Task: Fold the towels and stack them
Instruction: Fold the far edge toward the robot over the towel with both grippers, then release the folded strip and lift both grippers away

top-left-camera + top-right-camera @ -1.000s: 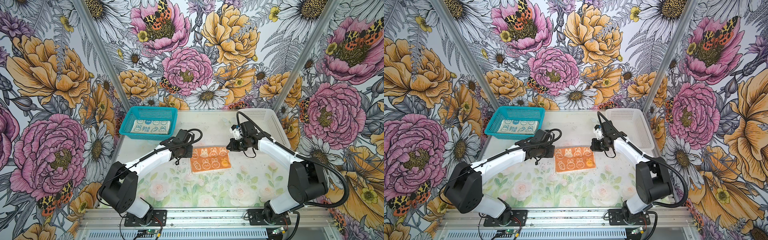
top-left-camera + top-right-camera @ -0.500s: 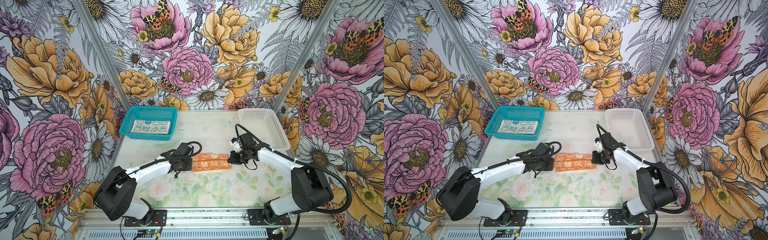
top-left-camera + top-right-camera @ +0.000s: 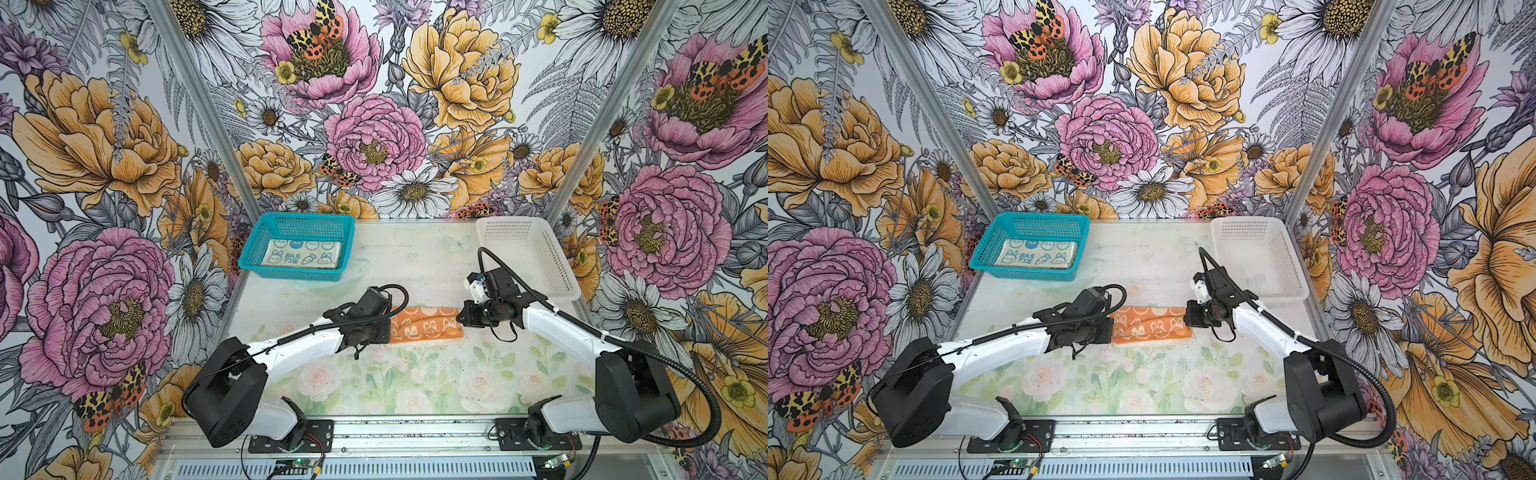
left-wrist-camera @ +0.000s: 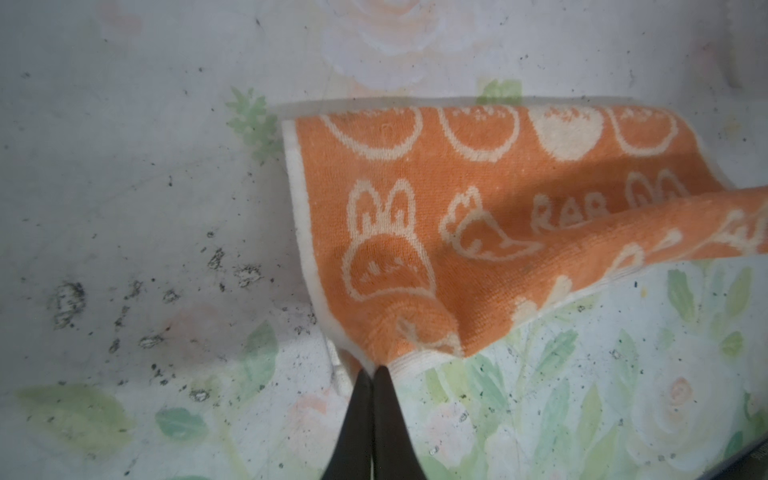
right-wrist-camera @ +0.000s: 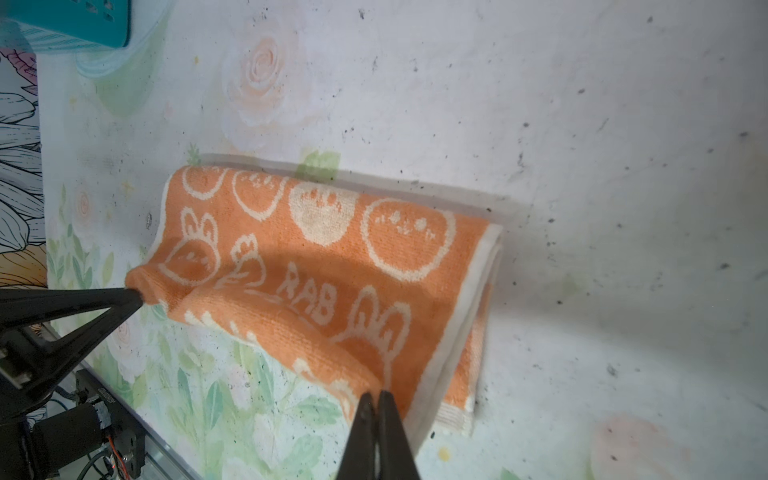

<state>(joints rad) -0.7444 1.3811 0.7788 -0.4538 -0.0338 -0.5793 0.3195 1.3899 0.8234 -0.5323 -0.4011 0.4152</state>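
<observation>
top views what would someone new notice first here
The loud floral walls grab the eye first, wrapping the table on three sides. At mid-table an orange towel lies half folded, pinched at each end by the left hand and right hand, both shut on it. At the far left a teal basket holds a folded cream towel.

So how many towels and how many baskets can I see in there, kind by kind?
Baskets: 2, a teal plastic mesh basket and a white plastic mesh basket.
Towels in sight: 2, an orange terry towel with white bunnies on the table and a cream towel with blue bunnies in the teal one.
Total: 4.
</observation>
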